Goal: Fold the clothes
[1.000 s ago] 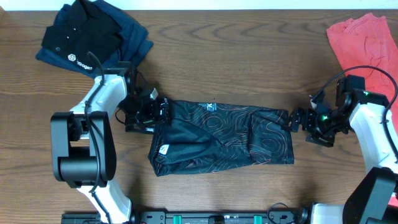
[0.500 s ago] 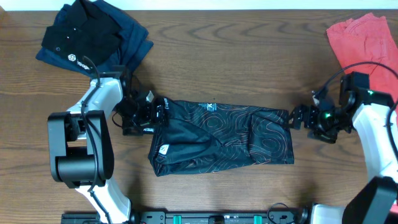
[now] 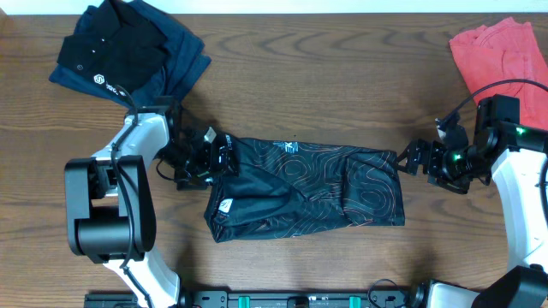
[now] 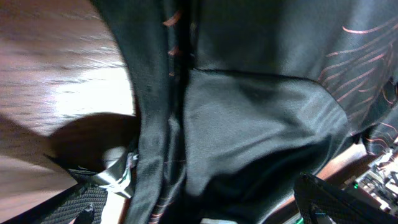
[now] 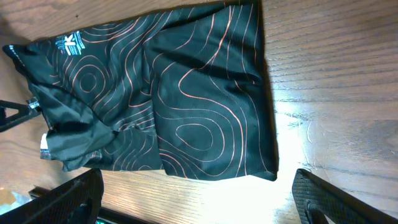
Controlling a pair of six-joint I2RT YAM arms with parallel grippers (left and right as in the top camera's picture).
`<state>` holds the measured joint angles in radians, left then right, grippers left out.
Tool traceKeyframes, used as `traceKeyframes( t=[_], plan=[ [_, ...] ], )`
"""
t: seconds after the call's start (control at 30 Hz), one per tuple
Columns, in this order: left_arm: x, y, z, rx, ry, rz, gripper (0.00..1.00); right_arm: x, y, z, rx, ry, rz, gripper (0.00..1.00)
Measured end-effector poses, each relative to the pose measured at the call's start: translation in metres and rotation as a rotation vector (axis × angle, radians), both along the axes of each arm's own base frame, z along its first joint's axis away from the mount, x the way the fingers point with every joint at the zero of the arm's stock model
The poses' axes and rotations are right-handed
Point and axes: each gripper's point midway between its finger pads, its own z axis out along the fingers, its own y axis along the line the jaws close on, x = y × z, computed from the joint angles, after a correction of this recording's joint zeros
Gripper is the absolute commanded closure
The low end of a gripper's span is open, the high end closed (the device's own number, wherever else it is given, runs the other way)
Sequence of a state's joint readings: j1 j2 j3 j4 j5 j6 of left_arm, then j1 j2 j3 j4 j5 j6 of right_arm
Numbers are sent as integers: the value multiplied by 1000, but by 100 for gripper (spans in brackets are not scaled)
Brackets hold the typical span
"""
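- A brown wooden table fills the overhead view, with its far edge along the top.
- The black jersey lies near the middle of the table, between the two arms. It is folded into a broad band running left to right.
- Thin orange lines curl over its top layer. A small pale logo sits near the far edge and a white tag near the left end.
- The left end of the jersey is rumpled and bunched; the right end lies flatter with a straighter edge.
- The left gripper is at the jersey's left end, low over the cloth. Its fingers are spread wide, and dark fabric fills the wrist view between them.
- The right gripper is well above the jersey's right edge. Its fingers are spread wide, with the cloth lying ahead of them; they do not touch it.
- A black shirt with a white logo sits on a dark pile at the far left corner, well apart from the jersey.
- A coral-red garment lies at the far right corner.
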<state>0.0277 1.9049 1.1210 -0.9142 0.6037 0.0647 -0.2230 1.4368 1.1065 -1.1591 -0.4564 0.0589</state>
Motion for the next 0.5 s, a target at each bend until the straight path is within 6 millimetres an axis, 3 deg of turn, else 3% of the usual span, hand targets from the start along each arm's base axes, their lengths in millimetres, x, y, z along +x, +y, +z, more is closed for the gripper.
traceKeyframes(
  t=[0.27,0.33,0.43,0.5],
  plan=[
    [-8,-17,1,-34,-7,-36,1,-2,1,0,5,8,0,5],
    [-9,-20,1,-39,-8,-43,13,-2,1,0,6,8,0,5],
    [-11,-25,-3,-38,-12,-62,38,-2,1,0,7,9,0,5],
    [-14,-29,-6,-41,-12,-81,49,-2,2,1,9,9,1,5]
  ],
)
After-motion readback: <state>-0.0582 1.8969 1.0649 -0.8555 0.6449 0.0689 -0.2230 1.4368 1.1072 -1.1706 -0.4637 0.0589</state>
